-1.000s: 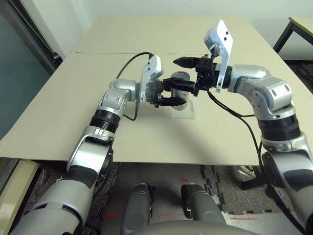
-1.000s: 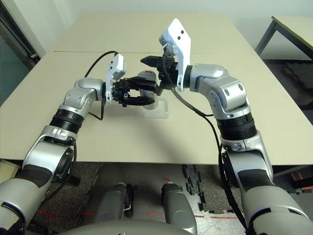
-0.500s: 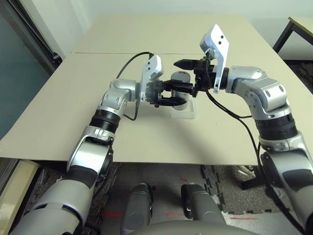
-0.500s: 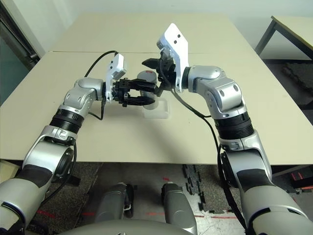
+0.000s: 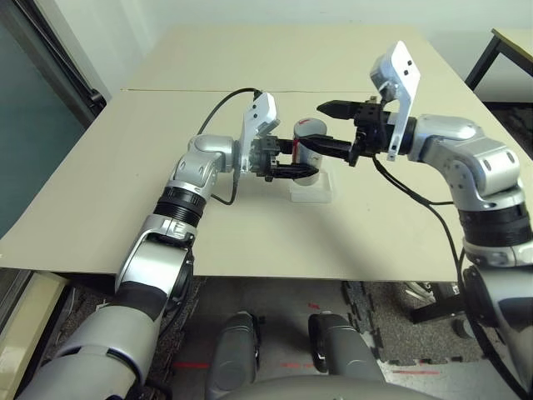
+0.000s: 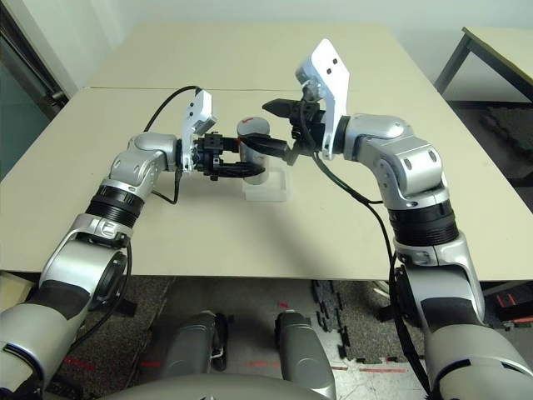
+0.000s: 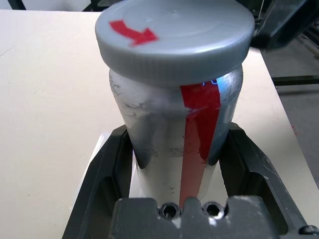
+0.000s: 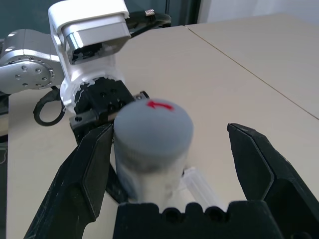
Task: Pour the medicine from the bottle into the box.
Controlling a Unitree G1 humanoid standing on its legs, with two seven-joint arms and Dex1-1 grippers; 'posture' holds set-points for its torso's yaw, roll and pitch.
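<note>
Bottle (image 7: 172, 124): upright, silver-grey body with a red vertical stripe, round grey cap (image 8: 153, 125) still on, a red arrow mark on the cap top. Held above the box, body between the left fingers.
Left gripper (image 5: 293, 160): both black fingers clamped on the bottle's lower body, one on each side; cap and upper body stand clear above the fingertips.
Right gripper (image 5: 331, 127): fingers spread wide, holding nothing. Pointed toward the bottle from the side opposite the left gripper.
Right fingers (image 8: 84, 174): in the right wrist view the cap sits between the two fingers, closer to one of them; a gap shows between the cap and the farther finger. Whether the nearer finger touches the bottle I cannot tell.
Box (image 5: 314, 191): clear shallow tub on the table (image 5: 125, 183), directly below the left fingertips and the bottle; part hidden behind the left fingers.
Medicine: none seen; bottle wall is opaque and the cap is on.
</note>
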